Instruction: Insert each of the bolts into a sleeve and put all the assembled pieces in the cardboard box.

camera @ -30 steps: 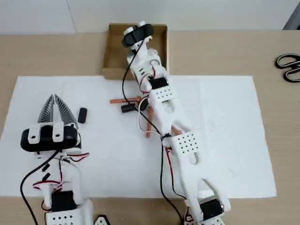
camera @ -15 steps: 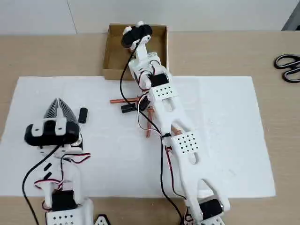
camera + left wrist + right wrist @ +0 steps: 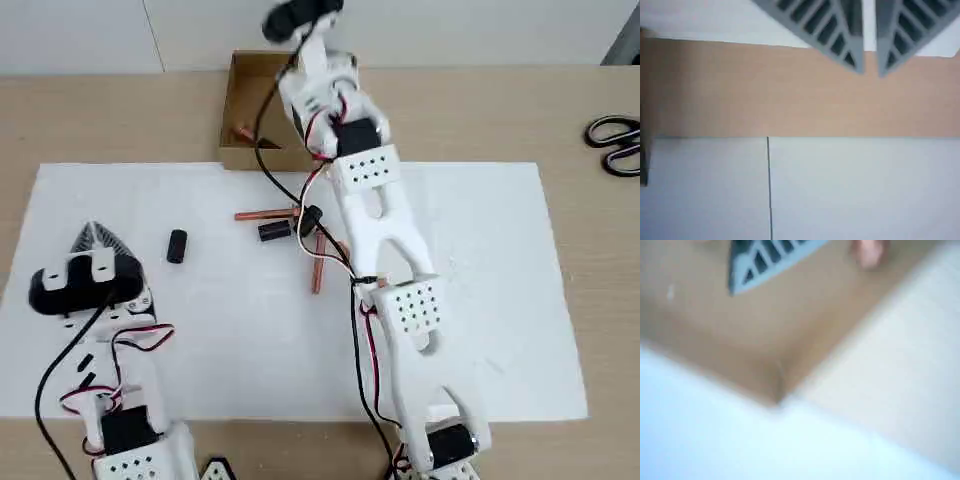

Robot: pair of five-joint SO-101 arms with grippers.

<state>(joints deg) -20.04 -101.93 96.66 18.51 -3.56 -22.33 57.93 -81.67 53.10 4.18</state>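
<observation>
While the right arm (image 3: 385, 215) stretches from the near edge of the worktop (image 3: 500, 110) across the white sheet (image 3: 480, 260), its right gripper (image 3: 300, 20) hangs above the far wall of the cardboard box (image 3: 231, 105). The views do not show whether that gripper is spread or closed. The box stands on the bare worktop, touching the sheet's far edge. A copper-coloured bolt (image 3: 243, 133) lies in the box's near left corner, but it is too small to tell whether it carries a sleeve. On the sheet, near its far edge, a second bolt (image 3: 262, 214) lies crosswise with a black sleeve (image 3: 273, 231) just beside it on the near side. A third bolt (image 3: 318, 270) points toward the near edge, its far end under the arm. Another sleeve (image 3: 176, 246) lies apart from these, toward the sheet's left edge. The left gripper (image 3: 97, 233) hovers over the sheet's left edge, its grey fingers (image 3: 840, 30) drawn almost together with only a sliver between them, and it holds nothing. Scissors (image 3: 615, 140) lie at the worktop's right edge.
</observation>
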